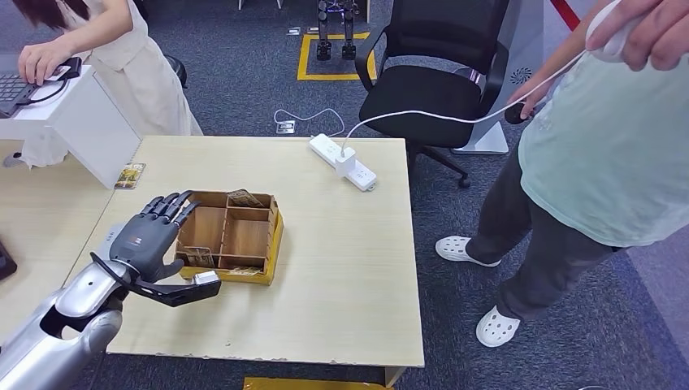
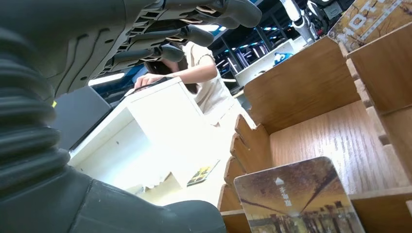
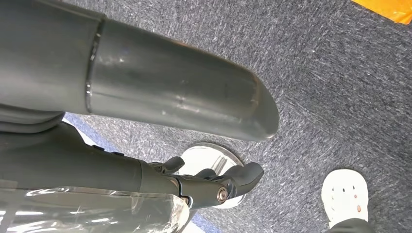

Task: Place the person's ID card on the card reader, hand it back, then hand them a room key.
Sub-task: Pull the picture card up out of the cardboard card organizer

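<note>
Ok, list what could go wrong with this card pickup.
1. The left hand hovers open at the wooden organizer; its fingers could catch a divider and shove the tray.
2. The key card stands upright in a narrow slot, so a pinch might slip.

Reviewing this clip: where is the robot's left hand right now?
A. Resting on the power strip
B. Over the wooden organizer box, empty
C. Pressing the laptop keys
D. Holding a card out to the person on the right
B. In the head view the left hand hovers at the near-left corner of the wooden organizer box with fingers spread, holding nothing; a card stands in the compartment beside it.
</note>
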`<state>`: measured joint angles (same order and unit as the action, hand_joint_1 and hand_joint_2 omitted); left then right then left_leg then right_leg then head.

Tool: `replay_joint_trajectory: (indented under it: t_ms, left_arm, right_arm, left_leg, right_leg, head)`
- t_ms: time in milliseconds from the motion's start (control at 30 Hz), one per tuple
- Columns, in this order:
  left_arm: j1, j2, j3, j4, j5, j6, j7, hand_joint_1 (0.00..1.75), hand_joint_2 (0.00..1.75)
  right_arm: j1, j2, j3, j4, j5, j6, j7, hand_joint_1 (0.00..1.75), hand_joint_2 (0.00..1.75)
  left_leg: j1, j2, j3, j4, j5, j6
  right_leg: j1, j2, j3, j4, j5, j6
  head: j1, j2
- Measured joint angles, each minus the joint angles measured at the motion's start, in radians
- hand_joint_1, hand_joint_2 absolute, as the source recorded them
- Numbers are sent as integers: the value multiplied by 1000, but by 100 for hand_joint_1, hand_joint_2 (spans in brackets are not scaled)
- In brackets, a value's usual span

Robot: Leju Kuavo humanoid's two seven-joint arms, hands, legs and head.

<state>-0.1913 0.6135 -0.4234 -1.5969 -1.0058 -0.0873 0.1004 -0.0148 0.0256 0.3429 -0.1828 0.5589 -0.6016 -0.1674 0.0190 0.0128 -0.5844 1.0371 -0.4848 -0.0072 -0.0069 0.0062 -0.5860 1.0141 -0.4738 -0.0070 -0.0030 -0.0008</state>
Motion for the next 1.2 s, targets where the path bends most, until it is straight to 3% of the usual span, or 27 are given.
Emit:
replay_joint_trajectory:
  t_ms: [1133,1200]
  left_arm:
    - [15,17,-24,23,-16,-50,-36,2,175]
    - [16,18,-25,26,-15,-54,-37,78,175]
  right_arm:
    - [-3,0,-9,1,7,0,3,0,0]
    - [-4,0,-10,1,7,0,3,0,0]
  left_leg:
    - [0,0,0,0,0,0]
    - [0,0,0,0,0,0]
  right_leg:
    - [0,0,0,0,0,0]
    - [0,0,0,0,0,0]
  head:
    - [0,0]
    - [0,0]
